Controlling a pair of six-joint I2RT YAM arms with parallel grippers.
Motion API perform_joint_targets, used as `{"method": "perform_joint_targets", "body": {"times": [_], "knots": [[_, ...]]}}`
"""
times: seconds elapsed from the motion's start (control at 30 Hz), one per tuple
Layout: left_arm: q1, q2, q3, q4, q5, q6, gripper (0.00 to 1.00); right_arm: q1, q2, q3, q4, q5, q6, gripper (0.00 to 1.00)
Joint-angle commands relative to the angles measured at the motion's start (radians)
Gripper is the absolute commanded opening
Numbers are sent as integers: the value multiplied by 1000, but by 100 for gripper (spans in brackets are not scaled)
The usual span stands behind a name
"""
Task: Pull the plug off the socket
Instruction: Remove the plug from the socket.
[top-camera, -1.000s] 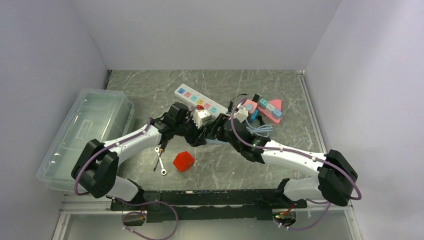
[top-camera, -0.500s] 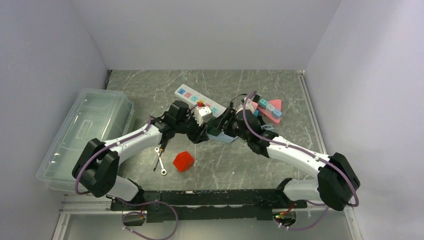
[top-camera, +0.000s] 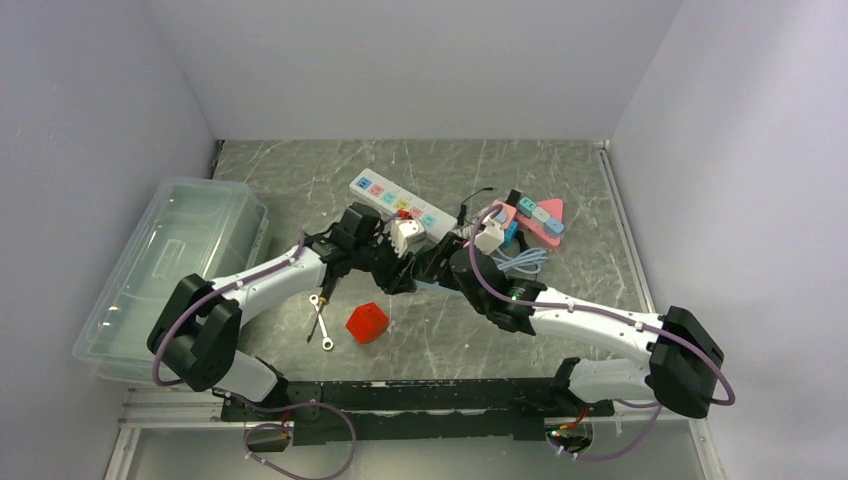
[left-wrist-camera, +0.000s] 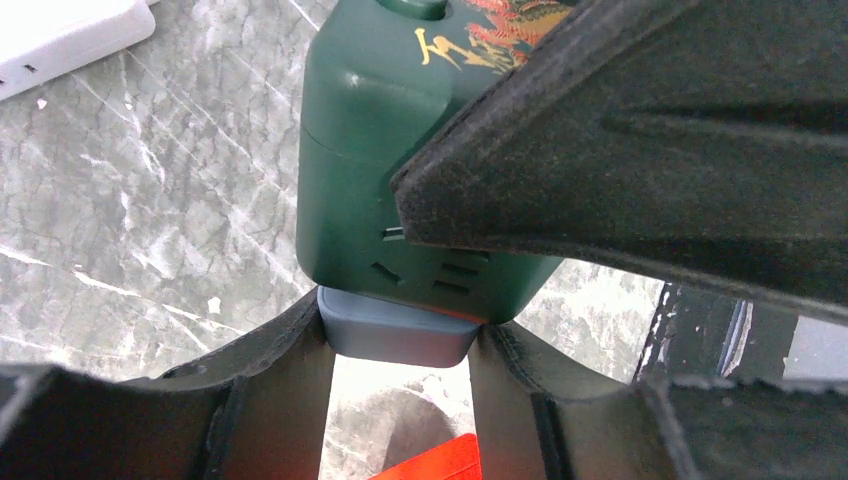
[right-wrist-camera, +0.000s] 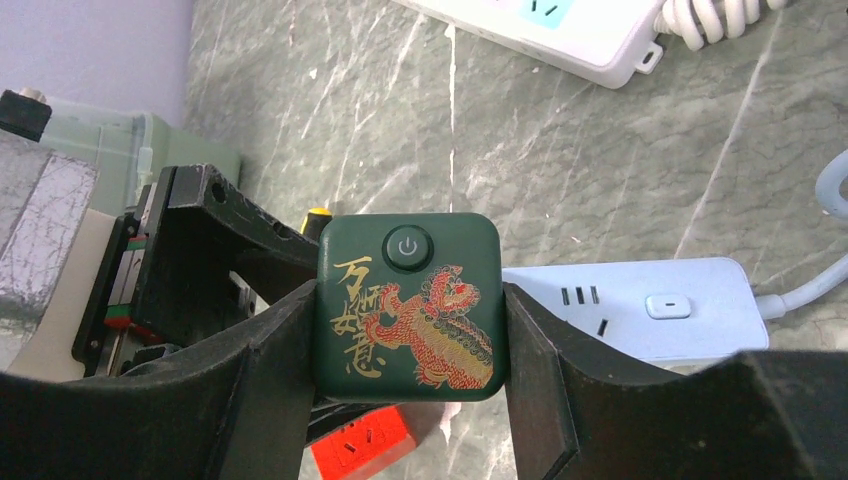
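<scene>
The plug is a dark green cube with a gold and red dragon and a round power button. It sits on the socket, a light blue power strip. My right gripper is shut on the plug's two sides. In the left wrist view the plug rests against the strip's end, which my left gripper clamps between its fingers. From above, both grippers meet mid-table, left and right. Whether the plug's pins are still seated stays hidden.
A white power strip lies behind the grippers, a pink triangular socket block at the back right. A red socket cube and a wrench lie in front. A clear plastic bin stands at the left. The strip's pale cable coils right.
The right arm's wrist swung toward the back right and has come back to the front left. Both grips look unchanged, and the left arm has barely moved.
</scene>
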Motion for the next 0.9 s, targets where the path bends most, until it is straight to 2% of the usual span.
{"method": "perform_joint_targets", "body": {"times": [0.0, 0.23, 0.3, 0.4, 0.5, 0.6, 0.73, 0.87], "knots": [[47, 28, 44, 48, -171, 6, 0, -2, -57, 3, -90, -14, 46, 0], [11, -4, 12, 71, -200, 46, 0, -246, -29, 12, -51, -354, 13, 0], [2, -11, 5, 75, -189, 54, 0, -285, 0, 35, -70, -409, 2, 0], [-13, -18, 1, 81, -199, 47, 0, -288, 11, 57, -87, -414, -12, 0], [-9, -12, 12, 75, -218, 22, 0, -245, -30, 37, -73, -357, 0, 0], [11, -15, 17, 88, -190, -7, 0, -163, -83, 23, -84, -237, 19, 0], [27, -28, 12, 101, -171, -23, 0, -3, -123, 45, -162, 12, 40, 0], [30, -25, 22, 93, -148, -24, 0, 48, -113, 56, -211, 62, 74, 0]]}}
